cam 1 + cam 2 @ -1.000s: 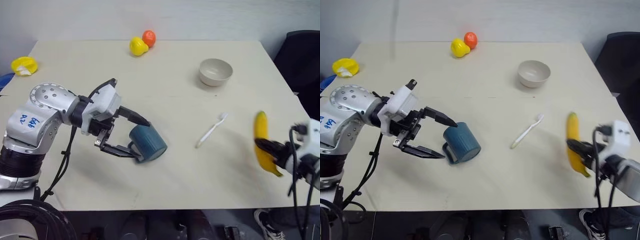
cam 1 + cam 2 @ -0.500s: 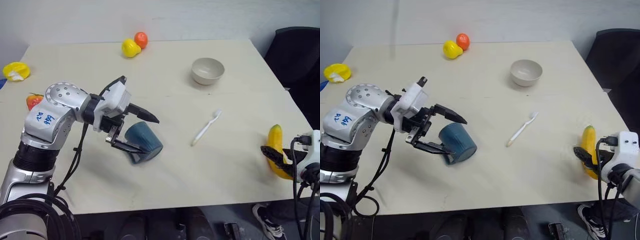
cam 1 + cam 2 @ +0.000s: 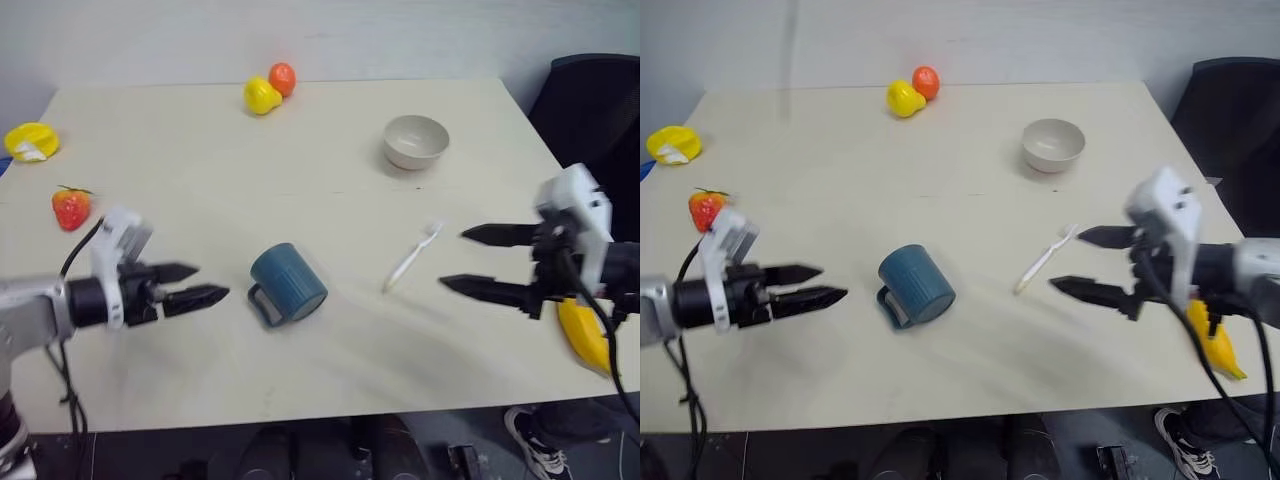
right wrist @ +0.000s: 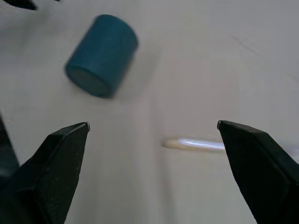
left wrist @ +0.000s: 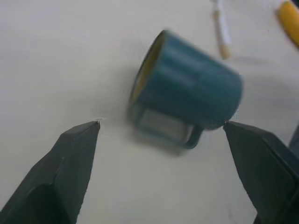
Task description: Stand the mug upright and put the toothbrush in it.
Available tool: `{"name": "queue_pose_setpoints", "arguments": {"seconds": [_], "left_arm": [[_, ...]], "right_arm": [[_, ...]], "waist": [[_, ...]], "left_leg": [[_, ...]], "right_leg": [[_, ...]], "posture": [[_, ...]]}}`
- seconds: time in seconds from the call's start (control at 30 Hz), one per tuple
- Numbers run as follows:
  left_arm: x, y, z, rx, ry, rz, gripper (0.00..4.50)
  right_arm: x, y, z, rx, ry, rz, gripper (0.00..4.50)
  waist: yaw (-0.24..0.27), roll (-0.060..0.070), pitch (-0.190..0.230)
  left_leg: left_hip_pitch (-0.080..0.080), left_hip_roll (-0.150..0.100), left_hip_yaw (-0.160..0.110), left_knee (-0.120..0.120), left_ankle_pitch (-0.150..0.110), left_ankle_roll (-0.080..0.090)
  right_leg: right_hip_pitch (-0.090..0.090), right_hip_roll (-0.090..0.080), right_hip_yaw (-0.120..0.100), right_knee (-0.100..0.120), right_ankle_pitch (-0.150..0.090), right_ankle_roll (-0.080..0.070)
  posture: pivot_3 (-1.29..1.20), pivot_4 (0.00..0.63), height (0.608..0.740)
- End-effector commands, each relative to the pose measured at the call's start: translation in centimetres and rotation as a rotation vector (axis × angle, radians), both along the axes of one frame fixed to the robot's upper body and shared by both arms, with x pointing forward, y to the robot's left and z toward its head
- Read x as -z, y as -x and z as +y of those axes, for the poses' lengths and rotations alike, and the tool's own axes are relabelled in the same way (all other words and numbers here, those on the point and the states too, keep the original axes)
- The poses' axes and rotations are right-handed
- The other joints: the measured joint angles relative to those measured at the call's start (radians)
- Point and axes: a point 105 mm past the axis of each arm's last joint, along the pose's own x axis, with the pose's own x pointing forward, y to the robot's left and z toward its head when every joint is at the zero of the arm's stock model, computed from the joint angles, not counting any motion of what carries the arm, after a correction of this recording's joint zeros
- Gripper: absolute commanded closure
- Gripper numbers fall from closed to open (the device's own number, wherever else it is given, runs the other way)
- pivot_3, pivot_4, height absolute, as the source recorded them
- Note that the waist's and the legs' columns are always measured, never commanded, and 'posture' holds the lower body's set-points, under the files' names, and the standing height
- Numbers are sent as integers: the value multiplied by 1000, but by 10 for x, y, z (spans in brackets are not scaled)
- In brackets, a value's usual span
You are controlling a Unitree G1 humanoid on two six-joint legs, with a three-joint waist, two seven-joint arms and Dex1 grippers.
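The mug lies on its side and both tools are empty.

The blue mug (image 3: 289, 283) lies tipped over near the middle of the table (image 3: 330, 130), with its handle on the table. The white toothbrush (image 3: 412, 258) lies flat just to its right, not touching it. The left tool (image 3: 197, 284) is spread open beside the mug and holds nothing. The right tool (image 3: 478, 261) is wide open too, near the toothbrush, and holds nothing. A banana (image 3: 583, 334) lies at the right edge. A bowl (image 3: 416, 141) sits farther back.
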Motion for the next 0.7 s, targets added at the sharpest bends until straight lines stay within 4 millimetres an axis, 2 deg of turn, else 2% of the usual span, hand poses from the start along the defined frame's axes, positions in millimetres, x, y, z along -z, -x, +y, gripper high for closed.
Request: {"name": "queue_pose_setpoints", "arguments": {"seconds": [0.03,0.07,0.13,0.2,0.3,0.37,0.53,0.6,0.7], "left_arm": [[20,11,-1,-89,-18,55,0],[26,14,-2,-109,-16,83,0],[28,13,-15,-184,49,112,0],[33,6,-22,-308,119,178,0],[42,-10,-34,-393,153,203,0],[48,-19,-42,-402,132,232,0],[56,-33,-46,-398,51,279,0],[56,-39,-48,-402,42,288,0],[60,-49,-62,-321,28,334,0]], "right_arm": [[-2,1,16,-125,-3,-31,2],[-3,1,20,-153,-8,-28,2],[-3,1,25,-196,-10,-29,2],[-3,-1,29,-216,-17,-31,2],[-5,2,34,-238,-37,-32,2],[-5,5,35,-239,-43,-35,2],[-4,8,35,-208,-58,-43,2],[-5,9,34,-189,-66,-49,2],[-5,12,33,-151,-84,-68,2]], "waist": [[2,0,0],[3,0,0],[1,-2,0],[3,-2,0],[6,0,0],[4,0,-1],[3,0,-1],[3,0,-1],[9,1,-1]], "left_leg": [[0,0,-1,0,0,-1],[0,-1,-1,0,0,-1],[0,-1,-2,1,0,-1],[1,0,-3,1,-2,-4],[2,-4,-3,1,-1,-4],[2,-4,-2,1,0,-4],[7,-7,4,0,0,-4],[13,-8,6,-2,0,-4],[19,-4,6,-3,0,-6]], "right_leg": [[0,-1,0,0,0,0],[0,-2,0,1,0,0],[0,-4,0,1,0,0],[0,-11,0,3,-1,-2],[0,-15,-1,2,-1,-3],[1,-13,-2,4,-1,-2],[1,-3,-4,8,-1,-2],[6,-1,-3,8,-1,-3],[18,1,-4,5,-1,-3]], "posture": [[0,150,740],[0,150,740],[0,150,740],[0,150,740],[0,150,740],[0,150,740],[0,150,740],[0,150,740],[0,150,740]]}}
